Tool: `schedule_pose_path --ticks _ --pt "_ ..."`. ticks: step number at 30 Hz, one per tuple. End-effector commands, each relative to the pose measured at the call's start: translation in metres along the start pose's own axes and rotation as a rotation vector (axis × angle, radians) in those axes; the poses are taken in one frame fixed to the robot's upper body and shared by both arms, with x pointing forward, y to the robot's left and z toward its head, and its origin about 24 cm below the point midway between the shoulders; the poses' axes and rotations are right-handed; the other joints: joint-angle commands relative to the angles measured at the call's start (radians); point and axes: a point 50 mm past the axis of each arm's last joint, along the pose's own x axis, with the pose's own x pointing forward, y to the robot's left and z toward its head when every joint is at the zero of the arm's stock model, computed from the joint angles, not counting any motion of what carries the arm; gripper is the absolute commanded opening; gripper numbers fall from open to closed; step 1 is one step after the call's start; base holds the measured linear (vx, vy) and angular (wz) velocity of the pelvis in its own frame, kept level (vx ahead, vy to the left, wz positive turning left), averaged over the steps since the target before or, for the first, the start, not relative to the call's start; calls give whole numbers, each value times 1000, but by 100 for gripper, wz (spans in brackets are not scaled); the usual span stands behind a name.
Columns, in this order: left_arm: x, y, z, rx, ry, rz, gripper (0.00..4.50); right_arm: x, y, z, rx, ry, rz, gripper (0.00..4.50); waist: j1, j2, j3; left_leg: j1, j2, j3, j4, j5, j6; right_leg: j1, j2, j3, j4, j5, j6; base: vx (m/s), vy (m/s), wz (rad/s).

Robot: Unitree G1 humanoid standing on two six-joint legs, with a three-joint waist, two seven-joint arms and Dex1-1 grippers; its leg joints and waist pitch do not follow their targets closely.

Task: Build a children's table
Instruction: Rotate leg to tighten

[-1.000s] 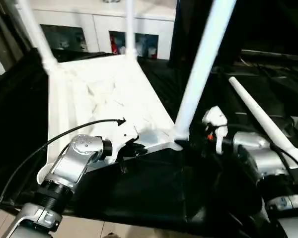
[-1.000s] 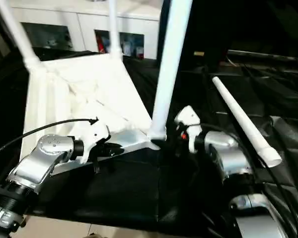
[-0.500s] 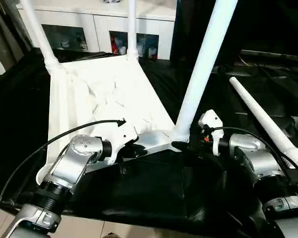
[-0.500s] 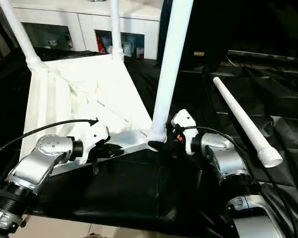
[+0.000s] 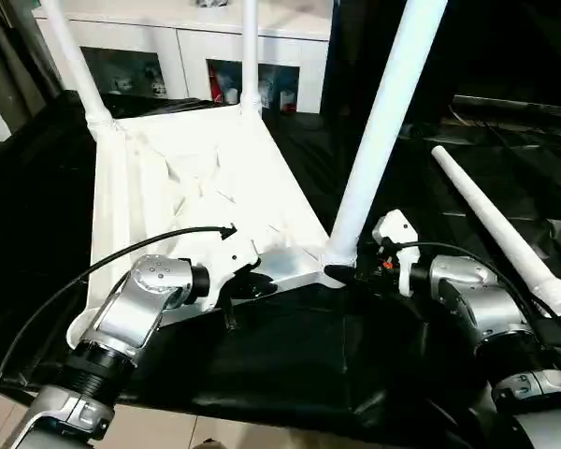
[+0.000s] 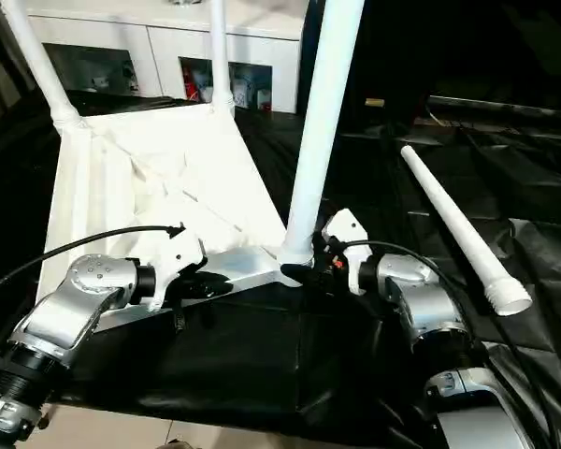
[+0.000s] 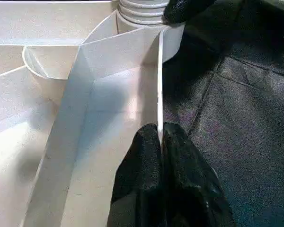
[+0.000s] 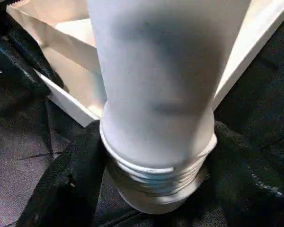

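The white tabletop (image 5: pixel 187 178) lies upside down on black cloth, ribbed side up. Three white legs stand in its corner sockets: two at the back (image 5: pixel 70 56) (image 5: pixel 250 47) and one at the near right (image 5: pixel 374 140). A loose leg (image 5: pixel 496 224) lies on the cloth to the right. My left gripper (image 7: pixel 161 137) is shut on the thin near rim of the tabletop (image 7: pixel 132 71). My right gripper (image 5: pixel 341 274) is shut on the threaded base of the near right leg (image 8: pixel 156 94), with a black finger (image 8: pixel 71 179) pressed against each side.
A white cabinet with glass doors (image 5: pixel 168 56) stands behind the work. The black cloth (image 5: pixel 290 355) covers the surface and ends at a front edge close to me. A black cable (image 5: pixel 75 281) loops over my left forearm.
My right gripper was already at the near right leg's base and its fingers have closed around it. The left gripper has kept its hold on the rim.
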Motion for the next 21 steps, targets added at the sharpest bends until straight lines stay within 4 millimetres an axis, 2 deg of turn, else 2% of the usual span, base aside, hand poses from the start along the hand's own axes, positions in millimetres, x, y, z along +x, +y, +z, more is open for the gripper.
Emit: schedule_pose_path --ticks 1,6,13,15,16,17,20,21 --pt "4 -7 23 69 -104 -64 0 2 0 3 -4 -15 4 279 -4 -4 -73 15 61 -22 -57 -56 91 58 -75 51 -53 11 -274 0 0 0" --pt "4 -7 22 67 -103 -66 0 3 2 0 6 -15 10 277 -5 -2 -72 16 61 -23 -58 -70 80 58 -75 52 -55 -3 -271 0 0 0" --pt "8 -3 23 48 -105 -11 0 7 2 -1 61 -46 -41 277 -8 -5 -73 14 60 -23 -56 -55 87 58 -76 52 -52 13 -274 0 0 0" --pt "20 8 23 -2 -66 129 0 19 -1 -7 138 -48 -195 277 -15 -7 -71 16 58 -22 -58 -66 78 55 -76 54 -58 -15 -270 0 0 0" --pt "20 8 23 -2 -66 129 0 19 -1 -7 138 -48 -195 276 -17 -7 -70 16 58 -22 -59 -72 71 55 -77 54 -60 -33 -268 0 0 0" --pt "27 14 25 -28 -48 209 0 27 -2 -11 182 -39 -288 276 -16 -7 -70 16 57 -24 -60 -87 55 58 -79 54 -63 -68 -260 0 0 0" --pt "44 17 33 -87 -50 303 0 41 -6 -18 323 -23 -538 276 -26 -3 -65 23 54 -24 -66 -137 9 50 -77 56 -77 -166 -233 0 0 0" --pt "50 17 36 -98 -48 322 0 47 -5 -19 350 -15 -595 276 -25 -3 -66 23 54 -27 -66 -141 0 54 -79 54 -76 -176 -229 0 0 0"
